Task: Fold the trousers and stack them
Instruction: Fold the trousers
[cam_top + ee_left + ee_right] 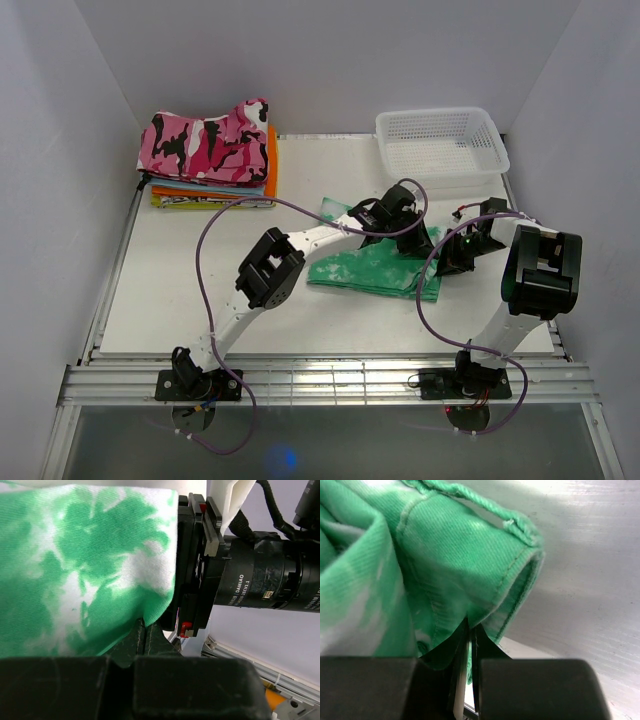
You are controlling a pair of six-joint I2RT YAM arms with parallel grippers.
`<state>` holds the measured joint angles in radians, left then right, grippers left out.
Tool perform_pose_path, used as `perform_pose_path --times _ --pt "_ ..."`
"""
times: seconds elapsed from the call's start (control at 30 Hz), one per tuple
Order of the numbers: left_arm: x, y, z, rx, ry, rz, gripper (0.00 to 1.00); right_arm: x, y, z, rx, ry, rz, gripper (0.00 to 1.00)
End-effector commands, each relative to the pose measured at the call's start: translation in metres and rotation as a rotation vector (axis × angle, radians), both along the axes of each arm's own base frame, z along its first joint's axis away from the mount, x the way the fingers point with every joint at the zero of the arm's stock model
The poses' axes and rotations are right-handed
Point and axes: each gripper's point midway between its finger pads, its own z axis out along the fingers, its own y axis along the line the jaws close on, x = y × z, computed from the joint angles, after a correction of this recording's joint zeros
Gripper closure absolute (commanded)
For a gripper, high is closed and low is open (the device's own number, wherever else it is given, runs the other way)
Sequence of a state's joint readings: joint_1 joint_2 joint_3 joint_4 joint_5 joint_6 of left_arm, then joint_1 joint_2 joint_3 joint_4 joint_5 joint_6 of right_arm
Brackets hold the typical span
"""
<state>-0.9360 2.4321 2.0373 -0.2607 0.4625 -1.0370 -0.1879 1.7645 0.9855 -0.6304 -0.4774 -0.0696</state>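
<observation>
The mint green and white blotched trousers [372, 268] lie folded into a small bundle right of the table's middle. My left gripper [412, 238] sits at the bundle's far right corner. In the left wrist view it [145, 634] is shut on the lower edge of the trousers [85, 570], with the right arm's wrist [260, 580] close beside it. My right gripper [452, 256] is at the bundle's right edge. In the right wrist view it [471, 636] is shut on a stitched hem of the trousers [460, 555], a little above the table.
A white mesh basket [442, 145] stands at the back right. At the back left, a pink, black and white camouflage garment [208, 140] tops a stack of multicoloured folded clothes [270, 165]. Purple cables loop over both arms.
</observation>
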Motion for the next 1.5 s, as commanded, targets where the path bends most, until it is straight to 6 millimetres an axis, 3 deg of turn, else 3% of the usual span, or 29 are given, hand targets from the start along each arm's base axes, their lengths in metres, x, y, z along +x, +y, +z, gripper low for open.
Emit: perform_pose_path --times 0.0,0.5,0.57,0.8,1.03,1.13,1.27,1.3,1.47 --pt "-0.012 -0.015 0.034 -0.091 -0.014 -0.043 1.0 -0.01 -0.031 -0.038 -0.187 0.046 0.012 0.92" --pt "-0.017 -0.022 0.057 -0.141 -0.015 -0.038 1.0 -0.01 -0.03 -0.039 -0.188 0.052 0.012 0.92" --pt "-0.018 -0.023 0.05 -0.144 0.0 -0.042 1.0 -0.011 -0.03 -0.038 -0.186 0.052 0.013 0.92" --pt "-0.025 -0.024 -0.009 -0.121 0.063 -0.079 0.94 -0.01 -0.018 -0.023 -0.109 0.03 0.05 0.92" --pt "-0.021 -0.025 -0.027 -0.106 0.057 -0.085 0.75 -0.008 -0.032 -0.001 -0.142 0.036 0.093 0.88" --pt "-0.013 -0.021 -0.028 -0.105 0.035 -0.081 0.55 -0.013 -0.045 0.005 -0.167 0.044 0.109 0.84" --pt "0.001 -0.019 0.005 -0.157 -0.045 -0.096 0.34 -0.015 -0.065 0.016 -0.192 0.038 0.125 0.77" --pt "0.007 -0.016 0.012 -0.165 -0.066 -0.097 0.23 -0.015 -0.07 0.02 -0.201 0.025 0.145 0.75" --pt "0.019 0.0 0.056 -0.206 -0.143 -0.09 0.04 0.005 -0.095 0.053 -0.241 -0.046 0.157 0.51"
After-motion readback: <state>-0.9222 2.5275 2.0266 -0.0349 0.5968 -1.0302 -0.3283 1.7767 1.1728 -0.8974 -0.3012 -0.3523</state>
